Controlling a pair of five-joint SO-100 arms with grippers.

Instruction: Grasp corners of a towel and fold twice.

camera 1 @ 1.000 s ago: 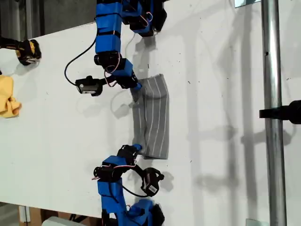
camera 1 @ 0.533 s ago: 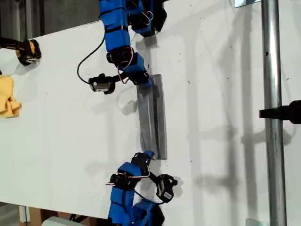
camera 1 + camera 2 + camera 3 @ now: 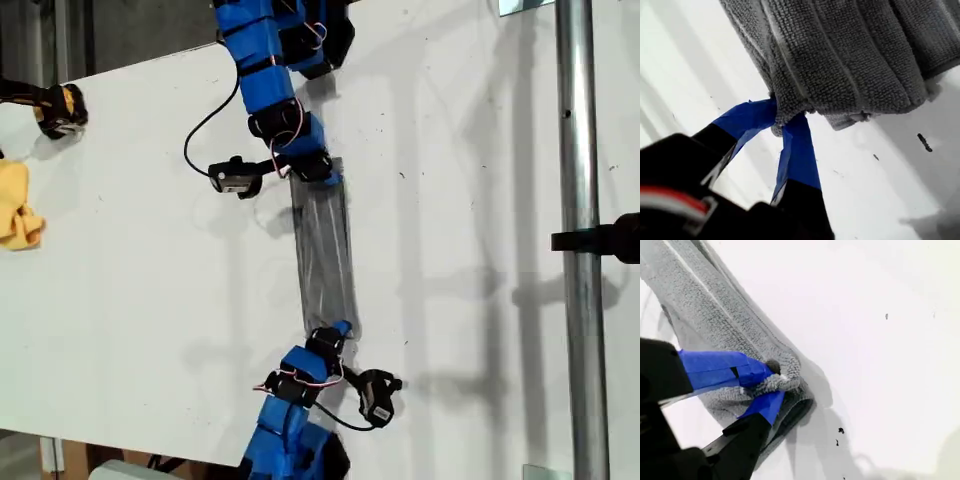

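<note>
Grey pale-striped cloth towel (image 3: 325, 245) now taut, narrower than before: fold likely underway. Your first claw (image 3: 782, 120) and second claw (image 3: 771, 384) each pinch a corner.

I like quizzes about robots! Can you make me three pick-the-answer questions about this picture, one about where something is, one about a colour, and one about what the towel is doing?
1. Where is the yellow cloth?
A. at the exterior view's left edge
B. on top of the towel
C. hanging on the metal pole

2. What colour is the towel?
A. red
B. grey with pale stripes
C. green

3. What is happening to the towel?
A. it lies loose and untouched
B. it has fallen on the floor
C. each end effector pinches one end

Answers: 1 A, it sits far from the towel at that edge. 2 B, the stripes show close up. 3 C, my first end effector and my second end effector are both closed on cloth.
</note>
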